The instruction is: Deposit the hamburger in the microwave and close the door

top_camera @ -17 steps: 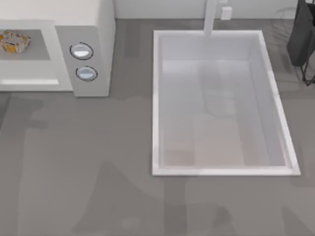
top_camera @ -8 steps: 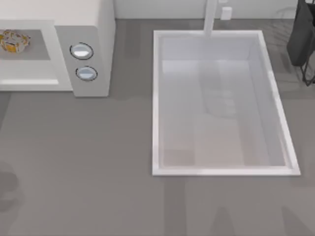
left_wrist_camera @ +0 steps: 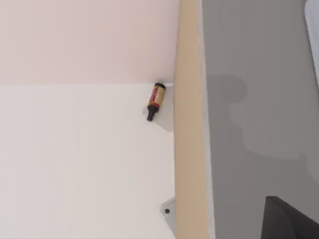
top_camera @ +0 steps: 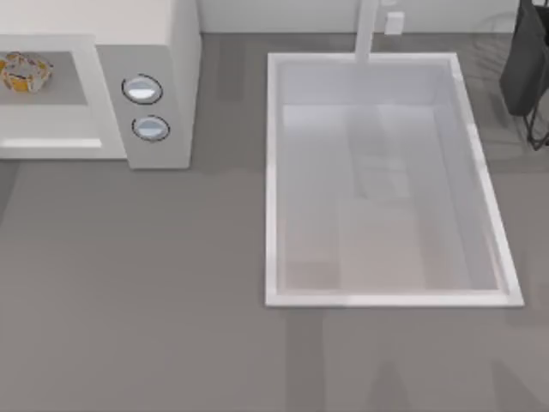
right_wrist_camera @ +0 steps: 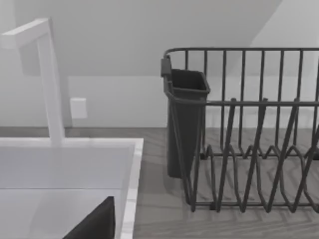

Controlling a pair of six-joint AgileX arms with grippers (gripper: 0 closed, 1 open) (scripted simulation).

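A white sink [top_camera: 273, 180] is sitting recessed in the grey countertop [top_camera: 137, 283]. A white faucet [right_wrist_camera: 47, 74] is standing at the sink's far rim; a dark dish rack [right_wrist_camera: 249, 129] is standing beside the sink.

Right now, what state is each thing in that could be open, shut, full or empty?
Microwave: open at the front, its grey inside exposed.
Hamburger: resting inside the microwave.
Sink: empty and dry.
Faucet: no water running.
Dish rack: upright, no dishes in it.
Small bottle: lying on its side on the floor.
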